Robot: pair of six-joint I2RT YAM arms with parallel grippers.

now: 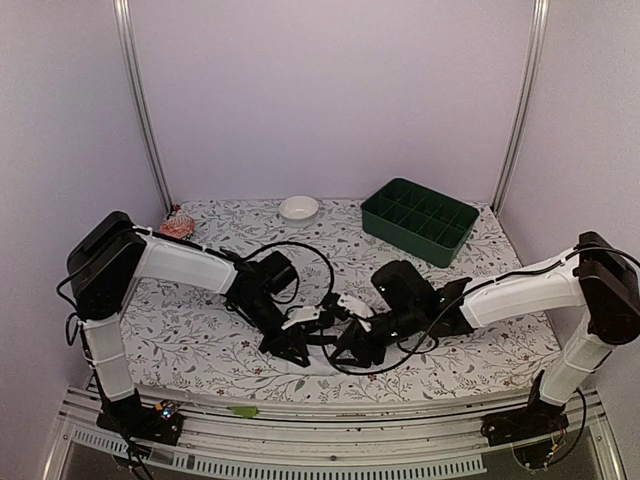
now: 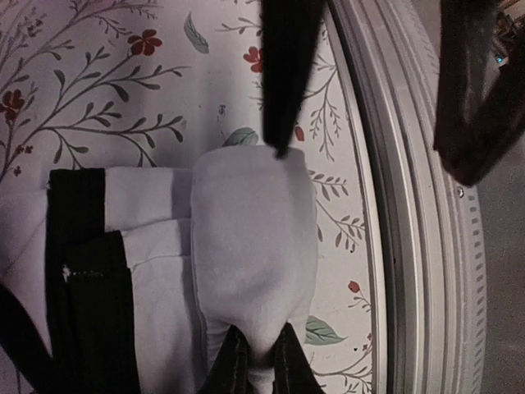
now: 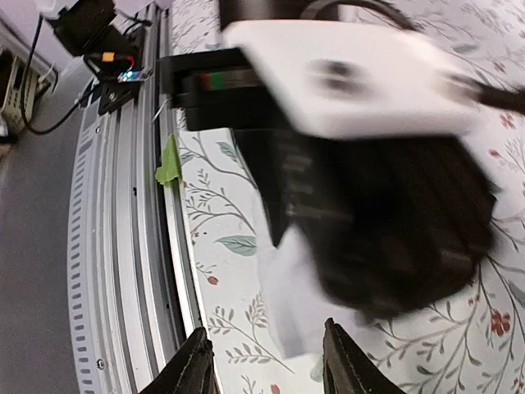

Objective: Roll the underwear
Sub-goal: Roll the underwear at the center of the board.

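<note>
The underwear [image 2: 254,263] is pinched at its folded end by the left fingers [image 2: 234,369], seemingly to start the roll; right fingers [image 3: 201,365] are held apart.

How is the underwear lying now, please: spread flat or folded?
Folded: in the left wrist view the underwear has a white flap doubled over its black-striped layers.

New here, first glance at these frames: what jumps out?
Both arms crowd together at the near middle of the floral table, the left pincer and the right pincer almost meeting over the underwear. The left wrist view shows the white fabric folded into a rounded hump beside its black band, near the table's metal rail. Farther back sit a green tray and a white bowl.
</note>
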